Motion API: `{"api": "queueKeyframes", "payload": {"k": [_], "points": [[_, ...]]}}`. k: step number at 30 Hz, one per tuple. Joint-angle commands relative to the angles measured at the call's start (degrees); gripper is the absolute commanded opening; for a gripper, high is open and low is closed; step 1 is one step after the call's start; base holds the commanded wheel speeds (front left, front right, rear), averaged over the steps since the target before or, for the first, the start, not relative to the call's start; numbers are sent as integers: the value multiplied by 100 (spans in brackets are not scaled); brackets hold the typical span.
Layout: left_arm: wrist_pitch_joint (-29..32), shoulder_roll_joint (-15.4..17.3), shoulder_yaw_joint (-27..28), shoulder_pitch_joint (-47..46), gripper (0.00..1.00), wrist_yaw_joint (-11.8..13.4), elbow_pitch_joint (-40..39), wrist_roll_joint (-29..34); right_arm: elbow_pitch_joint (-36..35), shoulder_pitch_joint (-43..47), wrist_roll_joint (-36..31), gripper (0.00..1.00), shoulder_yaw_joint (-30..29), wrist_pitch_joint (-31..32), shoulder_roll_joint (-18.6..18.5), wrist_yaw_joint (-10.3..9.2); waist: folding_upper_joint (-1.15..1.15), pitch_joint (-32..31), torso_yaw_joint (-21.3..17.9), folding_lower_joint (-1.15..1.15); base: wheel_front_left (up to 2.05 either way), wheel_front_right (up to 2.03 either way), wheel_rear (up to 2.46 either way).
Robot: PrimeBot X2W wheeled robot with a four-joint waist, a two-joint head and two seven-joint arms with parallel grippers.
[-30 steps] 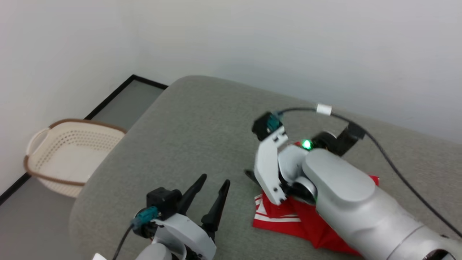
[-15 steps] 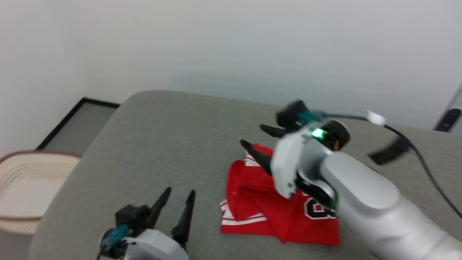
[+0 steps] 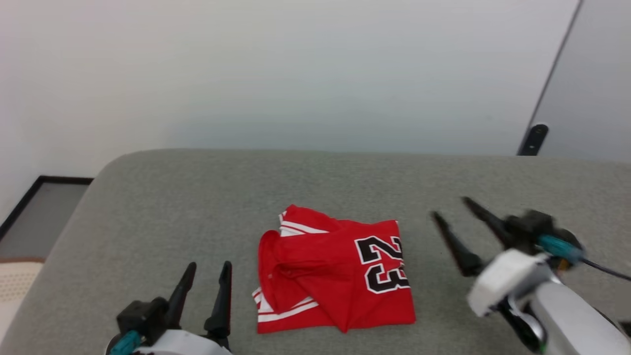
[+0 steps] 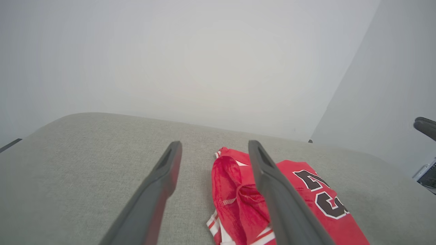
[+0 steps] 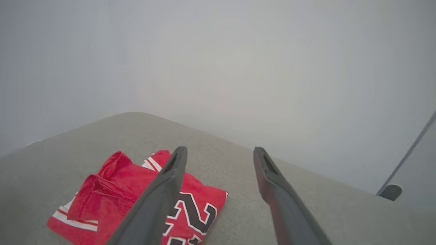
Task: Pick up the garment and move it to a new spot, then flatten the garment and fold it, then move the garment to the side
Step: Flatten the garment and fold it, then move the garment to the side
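Pale grey walls (image 3: 296,74) back a grey fabric-covered tabletop with rounded corners (image 3: 148,207). At the far left a strip of grey floor (image 3: 39,217) runs along a black skirting line, and the edge of a cream perforated basket (image 3: 12,291) peeks in below it. Next comes the left pincer (image 3: 209,266), its two long dark fingers spread apart and holding nothing, tips pointing away over the tabletop just beside the shirt. The red jersey-style garment with red-and-white striped trim (image 3: 325,266) lies folded in a rough rectangle near the middle of the tabletop, a black, white-outlined "23" turned sideways on its right half, and a bunched fold on its left. To its right, apart from the cloth, the right pincer (image 3: 449,207) hangs blurred, fingers parted and empty. Beyond it stands a darker grey panel (image 3: 591,88) with a small dark fitting (image 3: 532,138) at its foot.
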Motion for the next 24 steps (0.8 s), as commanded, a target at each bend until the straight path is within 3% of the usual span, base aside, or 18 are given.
{"api": "queueKeyframes", "payload": {"k": [1,5,9,15,24], "points": [[-1,-54,104,107,100,-42,-76,74,-112,292,-239,100,-484,-37,36,-10,0,24,-137,0,0,0,0],[-1,-128,303,244,100,-165,-242,256,-747,1265,-945,100,-1841,-42,337,-10,0,47,-164,0,0,0,0],[-1,-60,341,400,100,-269,-233,473,-1232,1994,-1426,100,-2717,-45,569,-10,0,30,-165,0,0,0,0],[-1,-35,575,532,100,-314,-202,574,-1814,2733,-1827,100,-3367,-46,723,-10,0,-18,-142,0,0,0,0],[-1,74,565,517,100,-340,-78,700,-2183,3347,-1915,100,-3977,-46,1025,-10,0,-82,-59,0,0,0,0]]}}
